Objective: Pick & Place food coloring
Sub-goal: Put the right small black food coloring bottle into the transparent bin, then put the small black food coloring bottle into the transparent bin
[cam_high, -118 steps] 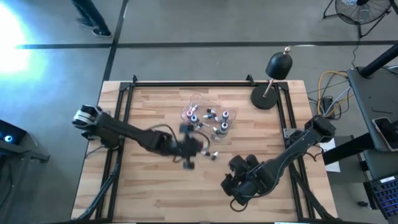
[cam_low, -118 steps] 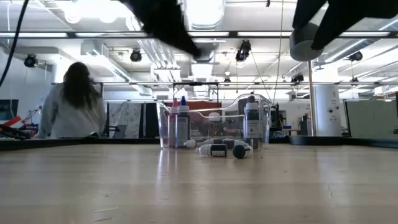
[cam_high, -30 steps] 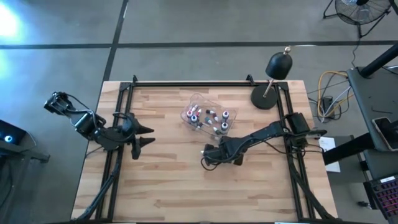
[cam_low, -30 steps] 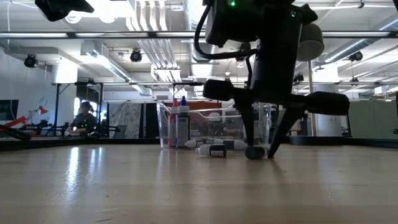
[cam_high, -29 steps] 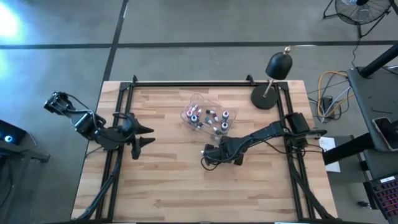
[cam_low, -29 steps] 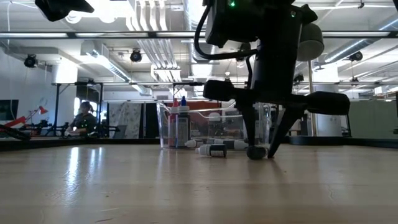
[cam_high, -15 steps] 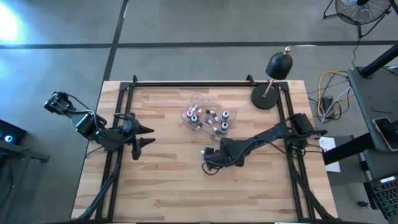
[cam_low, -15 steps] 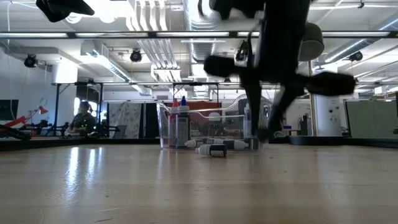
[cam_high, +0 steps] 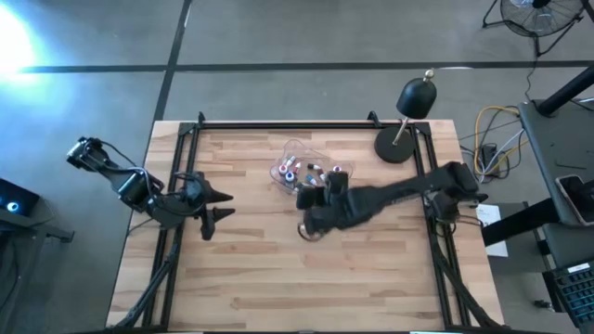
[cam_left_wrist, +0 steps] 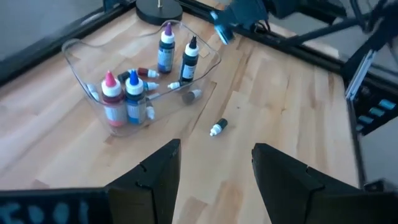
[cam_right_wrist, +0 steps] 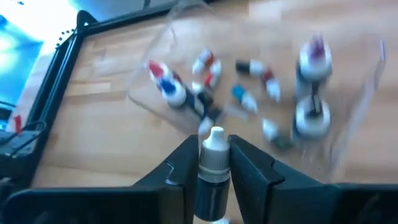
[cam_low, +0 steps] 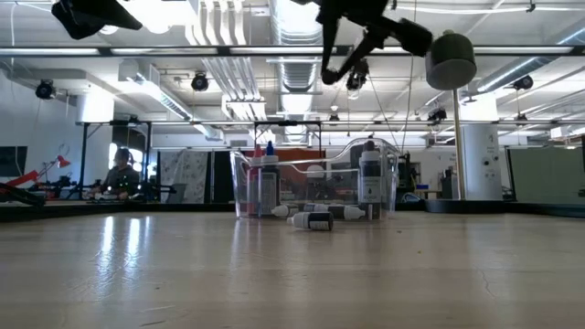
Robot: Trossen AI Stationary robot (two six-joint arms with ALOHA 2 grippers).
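My right gripper (cam_right_wrist: 214, 163) hangs well above the table, just on the near side of the clear tray (cam_high: 293, 148), and is shut on one small food coloring bottle (cam_right_wrist: 215, 149) with a white cap. In the low view the right gripper (cam_low: 335, 71) shows high up. Several more bottles (cam_left_wrist: 132, 96) stand or lie in the tray (cam_left_wrist: 74, 56). One bottle (cam_left_wrist: 217, 127) lies on its side on the wood outside the tray. My left gripper (cam_left_wrist: 214, 177) waits open over the table's left edge (cam_high: 218, 204). My right gripper pinches the bottle's dark body (cam_right_wrist: 214, 177) between its two fingers (cam_right_wrist: 180, 168). The bottle lies along the fingers, and its white cap (cam_right_wrist: 216, 134) sticks out past their tips toward the tray. The fingers slant down toward the table's far left. The bottle is lifted clear of the table.
A black lamp (cam_high: 416, 97) on a round base (cam_high: 397, 147) stands at the table's far right corner. Black frame rails (cam_high: 278, 123) run along the table's edges. Bare wood (cam_high: 278, 278) lies near the front. A person (cam_low: 119, 169) sits in the room behind.
My right gripper stood with its fingers on either side of a bottle lying on the table. It has shut on that bottle, risen steeply with it, and tipped from pointing down to slanting toward the tray. The bottle is now clear of the wood.
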